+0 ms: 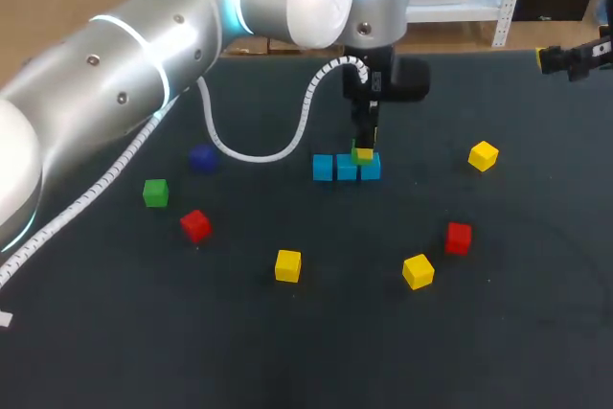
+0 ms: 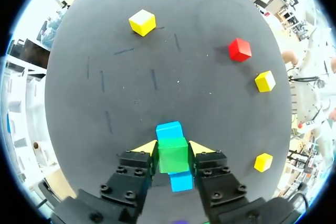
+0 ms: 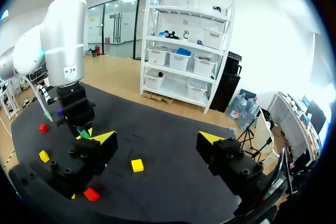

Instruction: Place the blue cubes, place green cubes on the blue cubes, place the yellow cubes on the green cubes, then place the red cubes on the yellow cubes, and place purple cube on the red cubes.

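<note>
Table: black cloth-covered table (image 1: 536, 332).
Left arm: big silver arm (image 1: 144, 55), reaching in from the left past the middle.
Right gripper (image 3: 157, 142): far right edge, fingers spread wide.
Left gripper (image 2: 173, 148): pinching a small green cube (image 2: 172, 155) on top of the blue row.
Blue row (image 1: 345, 168): three light-blue cubes side by side, mid-table.
Loose cubes: second green cube (image 1: 155, 193) at left; dark purple cube (image 1: 202, 158) just beyond it; red cubes (image 1: 195, 225) and yellow cubes (image 1: 288, 265) scattered nearer.
</note>
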Controlling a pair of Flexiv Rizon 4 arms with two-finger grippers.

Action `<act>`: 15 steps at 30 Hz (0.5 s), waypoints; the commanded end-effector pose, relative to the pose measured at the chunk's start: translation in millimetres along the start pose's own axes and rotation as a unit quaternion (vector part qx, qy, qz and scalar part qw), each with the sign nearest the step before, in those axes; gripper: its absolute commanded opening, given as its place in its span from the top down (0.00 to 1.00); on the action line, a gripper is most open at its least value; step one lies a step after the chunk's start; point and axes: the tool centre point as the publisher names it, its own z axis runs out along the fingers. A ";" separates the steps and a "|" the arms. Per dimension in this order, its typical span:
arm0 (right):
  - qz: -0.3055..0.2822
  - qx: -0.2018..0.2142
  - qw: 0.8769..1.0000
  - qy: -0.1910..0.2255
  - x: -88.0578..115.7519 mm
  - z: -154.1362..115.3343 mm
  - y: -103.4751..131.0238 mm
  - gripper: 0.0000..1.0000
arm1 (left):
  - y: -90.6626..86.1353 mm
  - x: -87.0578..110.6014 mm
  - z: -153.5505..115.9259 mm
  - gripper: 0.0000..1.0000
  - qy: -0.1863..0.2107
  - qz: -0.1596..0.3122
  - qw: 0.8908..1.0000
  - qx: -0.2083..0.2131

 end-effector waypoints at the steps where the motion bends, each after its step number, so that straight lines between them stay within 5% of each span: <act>1: 0.001 -0.002 1.000 -0.027 2.9 3.1 -0.7 0.00 | 4.7 0.7 0.3 0.77 0.007 -0.009 1.000 0.007; 15: 0.001 -0.002 1.000 -0.027 2.9 3.1 -0.7 0.00 | 6.1 -2.3 0.4 0.88 0.002 -0.044 0.999 -0.001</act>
